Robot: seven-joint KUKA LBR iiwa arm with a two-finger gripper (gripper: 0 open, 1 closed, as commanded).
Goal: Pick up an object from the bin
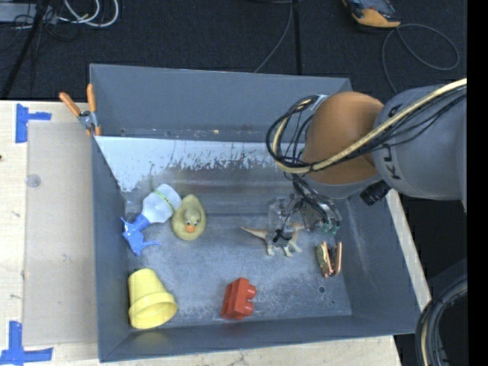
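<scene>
My gripper [300, 216] hangs low in the right half of the bin, beneath the arm's orange cover. Right under and just left of it lies a small tan dinosaur figure [263, 235], its tail pointing left and its feet toward the front. The figure's right end is partly hidden by the gripper, and I cannot tell whether they touch. A small brown striped thing [329, 258] lies just to the right and front of the gripper. A red block [239, 299] rests nearer the front wall.
On the left side a yellow rubber duck [188, 219] sits beside a pale green and white thing [162, 205] and a blue figure [136, 234]. A yellow cup [150, 299] lies on its side at the front left. The arm covers the bin's right back corner.
</scene>
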